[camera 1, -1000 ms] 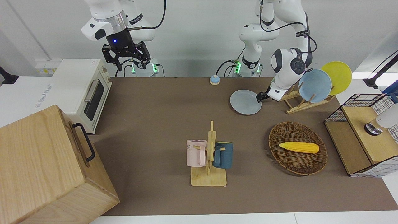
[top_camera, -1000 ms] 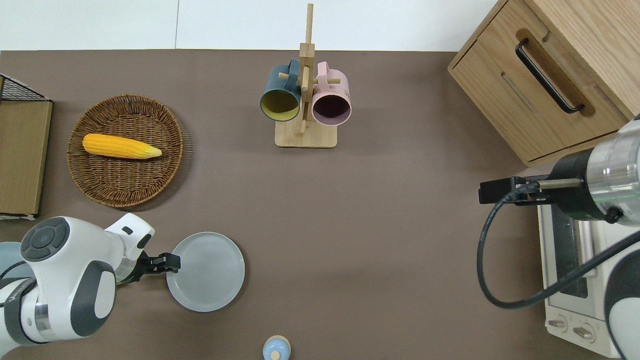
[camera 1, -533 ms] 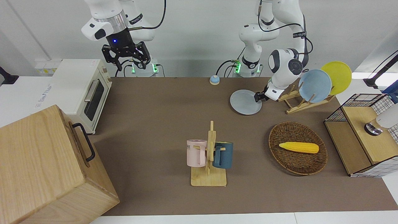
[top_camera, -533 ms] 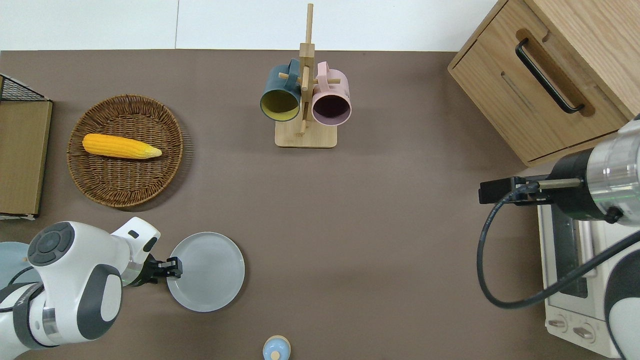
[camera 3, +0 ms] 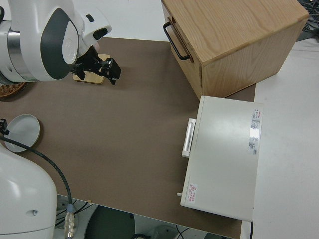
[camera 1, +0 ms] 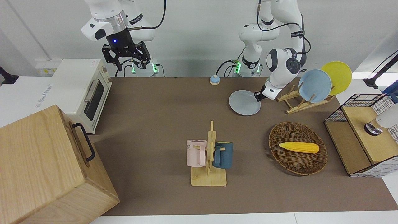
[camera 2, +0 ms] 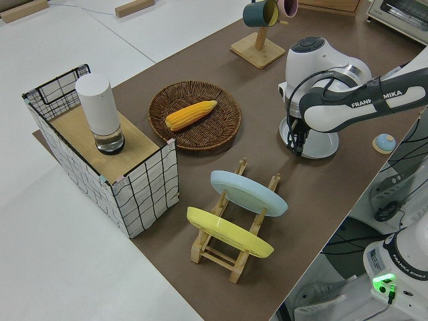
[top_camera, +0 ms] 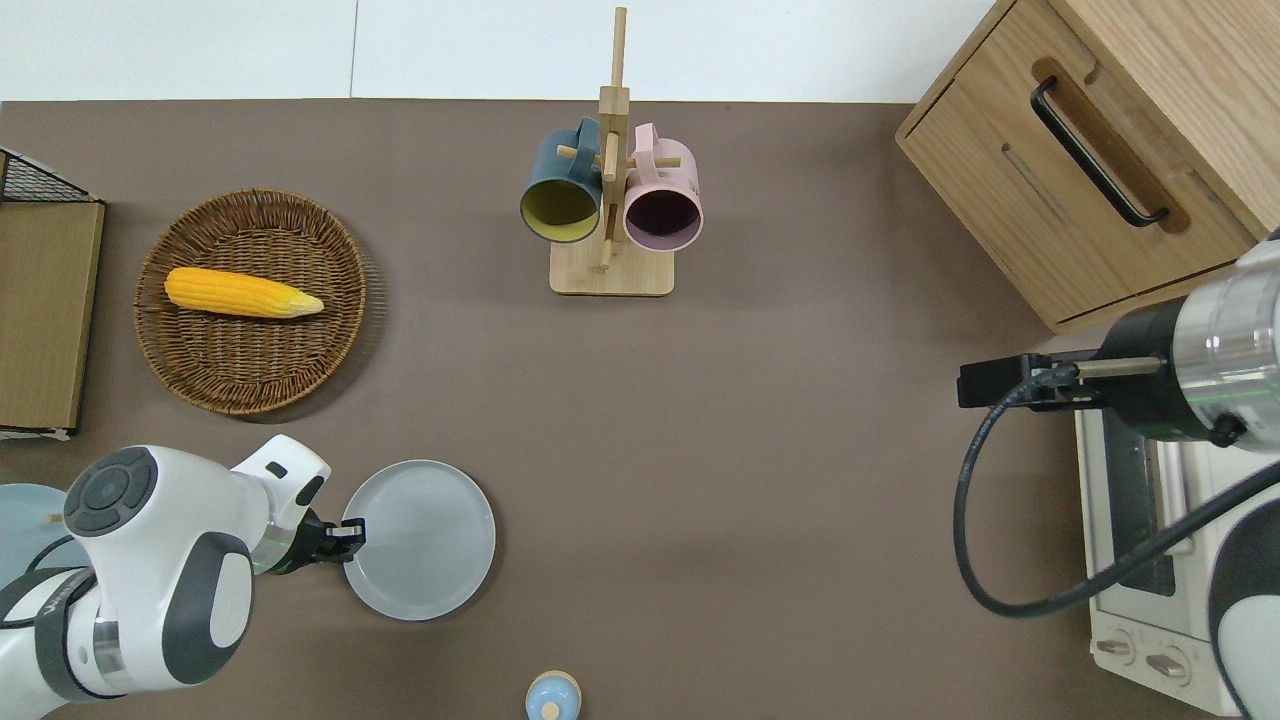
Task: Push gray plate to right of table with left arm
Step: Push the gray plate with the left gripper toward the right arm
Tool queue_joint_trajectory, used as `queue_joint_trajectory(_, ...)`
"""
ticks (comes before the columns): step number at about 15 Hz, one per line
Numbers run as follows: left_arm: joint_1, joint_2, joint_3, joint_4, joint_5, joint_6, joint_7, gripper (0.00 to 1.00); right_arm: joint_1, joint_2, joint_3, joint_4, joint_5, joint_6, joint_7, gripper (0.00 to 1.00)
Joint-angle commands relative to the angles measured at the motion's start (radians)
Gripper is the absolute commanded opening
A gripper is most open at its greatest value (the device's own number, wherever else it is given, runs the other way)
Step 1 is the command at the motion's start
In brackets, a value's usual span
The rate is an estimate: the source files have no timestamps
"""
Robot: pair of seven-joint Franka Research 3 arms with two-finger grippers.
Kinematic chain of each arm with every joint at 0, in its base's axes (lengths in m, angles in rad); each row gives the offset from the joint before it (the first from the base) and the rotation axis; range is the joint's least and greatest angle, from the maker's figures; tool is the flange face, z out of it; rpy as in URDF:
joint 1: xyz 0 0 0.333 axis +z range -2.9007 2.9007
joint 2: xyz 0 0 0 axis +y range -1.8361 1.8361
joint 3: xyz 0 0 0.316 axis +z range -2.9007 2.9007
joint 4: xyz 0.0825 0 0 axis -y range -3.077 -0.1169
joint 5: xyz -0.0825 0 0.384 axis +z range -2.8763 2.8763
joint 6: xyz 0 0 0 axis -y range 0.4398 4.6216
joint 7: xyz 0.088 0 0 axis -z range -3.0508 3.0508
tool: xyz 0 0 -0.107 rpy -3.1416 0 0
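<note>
So the left gripper (top_camera: pixel 348 531) is down at the table (top_camera: pixel 760 420), touching the rim of the gray plate (top_camera: pixel 420 540) on the side toward the left arm's end; its jaws are shut. My read: the push has barely begun, since the plate sits close to the robots near that end, with nearly the whole crossing left. Right arm is parked, jaws spread wide. Farther out from the jaws: one basket (top_camera: pixel 252 300) with one corn cob (top_camera: pixel 243 293), two mugs (top_camera: pixel 610 197) on one rack.
</note>
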Motion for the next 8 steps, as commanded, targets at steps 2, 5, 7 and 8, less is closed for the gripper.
queue_joint_trajectory(2,-0.053,-0.008,-0.005,-0.026,-0.028,0.047,-0.058,0.00,-0.006,0.006,0.004,0.014,0.016,-0.005,0.002,0.996)
queue_joint_trajectory(5,-0.090,-0.004,-0.007,-0.024,-0.036,0.064,-0.108,0.00,-0.006,0.006,0.004,0.014,0.016,-0.005,0.002,0.996)
queue_joint_trajectory(7,-0.128,-0.004,-0.007,-0.023,-0.062,0.071,-0.124,0.00,-0.006,0.006,0.004,0.014,0.016,-0.005,0.002,0.996)
queue_joint_trajectory(8,-0.157,-0.004,-0.007,-0.021,-0.076,0.080,-0.152,0.00,-0.006,0.006,0.004,0.014,0.016,-0.005,0.002,0.996)
